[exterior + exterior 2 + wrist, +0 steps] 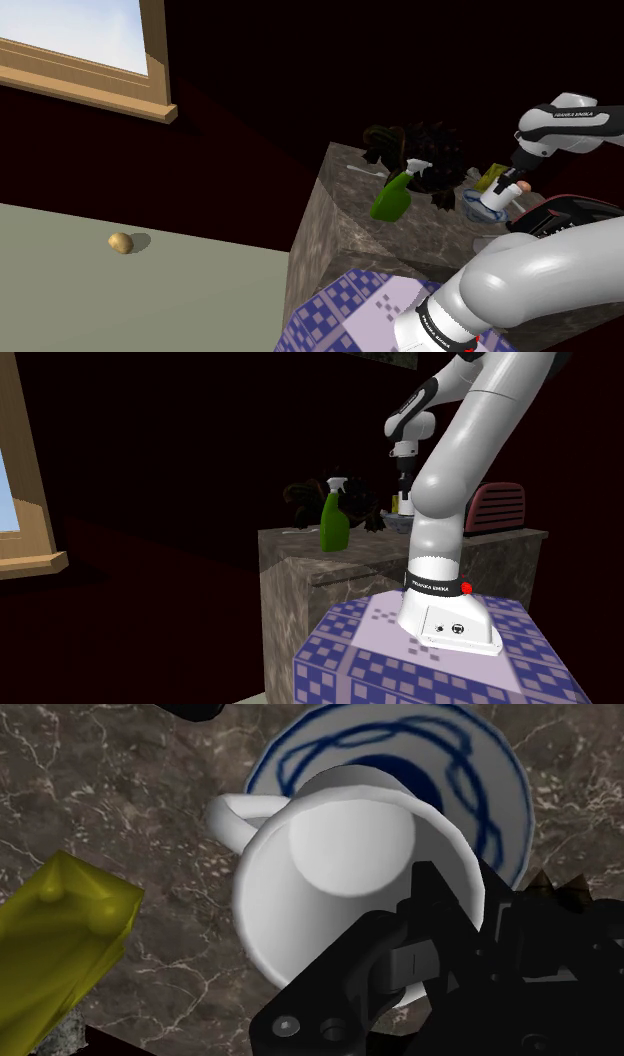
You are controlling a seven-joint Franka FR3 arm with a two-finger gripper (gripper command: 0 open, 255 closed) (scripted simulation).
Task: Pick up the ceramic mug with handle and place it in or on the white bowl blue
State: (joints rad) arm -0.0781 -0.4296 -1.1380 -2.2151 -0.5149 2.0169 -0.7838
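Observation:
A white mug with a loop handle hangs tilted in my gripper, which is shut on the mug's rim wall, one finger inside and one outside. Right under it lies the white bowl with blue ring patterns, on the marble counter. In the shoulder view the gripper holds the mug just above the bowl at the counter's far right. In the second exterior view the gripper points down behind the arm's upright link.
A green spray bottle and a dark plant stand on the counter beside the bowl. A yellow block lies close to the mug. A red toaster stands at the counter's end. A potato lies on the floor.

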